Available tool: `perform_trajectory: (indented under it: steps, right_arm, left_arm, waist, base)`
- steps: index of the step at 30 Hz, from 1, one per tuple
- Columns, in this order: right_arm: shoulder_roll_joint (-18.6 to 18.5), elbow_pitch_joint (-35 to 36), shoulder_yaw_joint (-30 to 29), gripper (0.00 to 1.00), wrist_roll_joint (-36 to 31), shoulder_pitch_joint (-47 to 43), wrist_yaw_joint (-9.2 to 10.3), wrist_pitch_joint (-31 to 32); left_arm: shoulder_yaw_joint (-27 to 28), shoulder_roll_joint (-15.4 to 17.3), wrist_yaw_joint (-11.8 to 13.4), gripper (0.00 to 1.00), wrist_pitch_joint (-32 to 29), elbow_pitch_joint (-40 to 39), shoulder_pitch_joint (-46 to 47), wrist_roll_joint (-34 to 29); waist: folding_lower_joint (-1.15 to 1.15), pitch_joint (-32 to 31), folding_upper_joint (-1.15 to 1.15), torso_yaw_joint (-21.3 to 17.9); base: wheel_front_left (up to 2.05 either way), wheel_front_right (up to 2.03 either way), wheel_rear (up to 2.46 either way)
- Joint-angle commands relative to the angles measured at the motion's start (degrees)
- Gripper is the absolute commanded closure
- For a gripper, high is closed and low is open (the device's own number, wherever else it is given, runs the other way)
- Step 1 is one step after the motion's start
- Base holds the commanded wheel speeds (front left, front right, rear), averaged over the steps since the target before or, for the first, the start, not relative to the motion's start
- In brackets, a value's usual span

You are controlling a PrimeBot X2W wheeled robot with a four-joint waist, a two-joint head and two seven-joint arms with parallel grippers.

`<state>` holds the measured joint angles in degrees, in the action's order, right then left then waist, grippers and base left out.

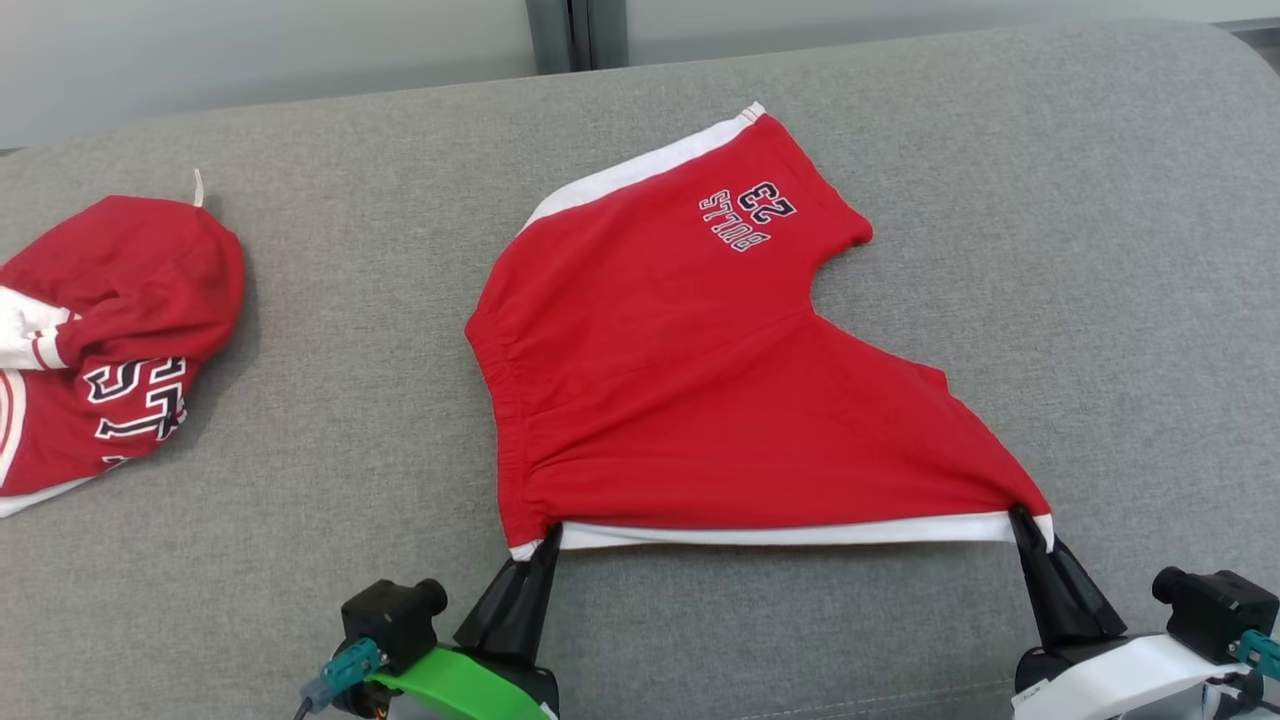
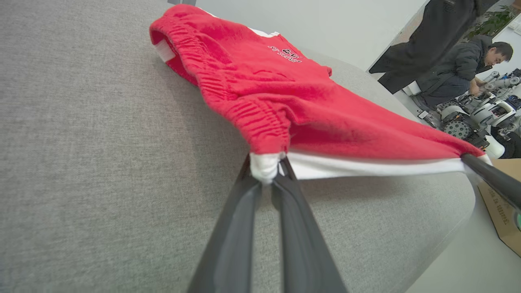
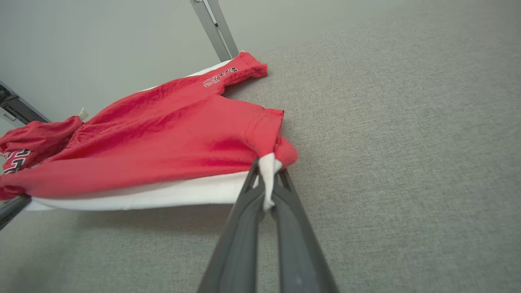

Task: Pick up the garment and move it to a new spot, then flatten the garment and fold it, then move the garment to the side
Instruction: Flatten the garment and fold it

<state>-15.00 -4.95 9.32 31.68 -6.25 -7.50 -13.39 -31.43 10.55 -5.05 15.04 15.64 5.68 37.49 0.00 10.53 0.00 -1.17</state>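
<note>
— Left gripper (image 1: 547, 537), condition?
— Closed on the near left corner of the red shorts (image 1: 680, 380), at the white trim where the elastic waistband (image 1: 497, 400) ends. Its fingers stand almost together with cloth pinched between them.
— Right gripper (image 1: 1022, 522)?
— Closed likewise, on the near right corner, at one leg's hem. A tuft of white cloth shows between its fingers in its own wrist view.
— Held item, location?
— Middle of the grey sofa seat (image 1: 900, 620). The far part lies on the cushion, and the leg with the printed lettering (image 1: 745, 218) is farthest. The near edge seems raised just clear of the seat, going by the shadow under it.
— Why two corners, well apart?
— Judged: to keep the white side stripe (image 1: 800, 530) stretched between the grips, so the cloth can be drawn out flat. Flattening step in hand; no fold made yet.
— Other stock?
— One second red garment (image 1: 110, 330), crumpled, at the left of the same seat. It is well apart from the shorts, and neither gripper touches it.
</note>
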Motion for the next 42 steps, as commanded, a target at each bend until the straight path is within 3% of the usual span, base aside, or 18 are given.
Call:
perform_trajectory:
  steps: [1, 10, 19, 27, 38, 39, 40, 41, 42]
  right_arm:
    - [0.3, 0.5, -0.8, 1.0, -0.4, -0.2, 0.01, 0.2]
    - [0.6, -0.3, -2.0, 1.0, -2.0, 8.1, 0.01, 1.6]
    - [0.9, -7.2, -2.6, 1.0, -4.9, 24.6, 0.01, 3.1]
    - [0.7, -18.4, -2.5, 1.0, -7.4, 41.8, 0.01, 5.9]
    - [-0.5, -38.5, 1.3, 1.0, -6.5, 63.0, 0.01, 7.6]
    - [-0.5, -40.2, 1.4, 1.0, -6.3, 64.0, 0.01, 7.4]
    - [-0.5, -42.0, 1.6, 1.0, -6.2, 65.0, 0.01, 7.3]
    - [-0.5, -43.3, 1.9, 0.64, -6.1, 65.8, 0.01, 6.8]
    - [-0.4, -44.7, 2.3, 0.0, -6.1, 66.8, 0.01, 6.2]
  left_arm:
    - [0.1, 0.0, -0.3, 1.0, 0.2, 0.2, -0.9, -0.7]
    - [-1.2, -1.6, -1.1, 1.0, -0.1, 0.8, 4.1, -0.7]
    - [-1.7, -4.2, -1.9, 1.0, -2.0, 1.8, 13.0, 2.0]
    - [-2.2, -6.1, -2.2, 1.0, -3.9, 5.7, 24.0, 4.2]
    - [-3.0, -7.3, -2.4, 1.0, -2.1, 16.7, 37.3, 7.0]
    - [-3.3, -7.4, -2.4, 0.94, -1.8, 17.5, 38.1, 7.1]
    - [-3.8, -7.4, -2.4, 0.57, -1.6, 18.5, 38.9, 7.1]
    - [-4.3, -7.5, -2.4, 0.0, -1.3, 19.2, 39.6, 6.9]
    - [-4.8, -7.5, -2.4, 0.0, -1.1, 20.0, 40.3, 6.8]
  waist:
    - [0.0, -0.2, 0.0, 0.2]
    - [0.0, 0.4, 0.0, 1.4]
    - [0.0, 4.2, 0.0, 4.5]
    - [0.0, 9.4, 0.0, 7.3]
    - [0.0, 15.4, 0.0, 11.4]
    - [0.0, 15.7, 0.0, 11.6]
    - [0.0, 16.0, 0.0, 11.9]
    - [0.0, 16.1, 0.0, 12.1]
    - [0.0, 16.2, 0.0, 12.2]
  base:
    - [0.0, 0.0, 0.0]
    - [0.0, 0.0, 0.0]
    - [0.0, 0.0, 0.0]
    - [0.0, 0.0, 0.0]
    - [0.0, 0.0, 0.0]
    - [0.0, 0.0, 0.0]
    - [0.0, 0.0, 0.0]
    - [0.0, 0.0, 0.0]
    - [0.0, 0.0, 0.0]
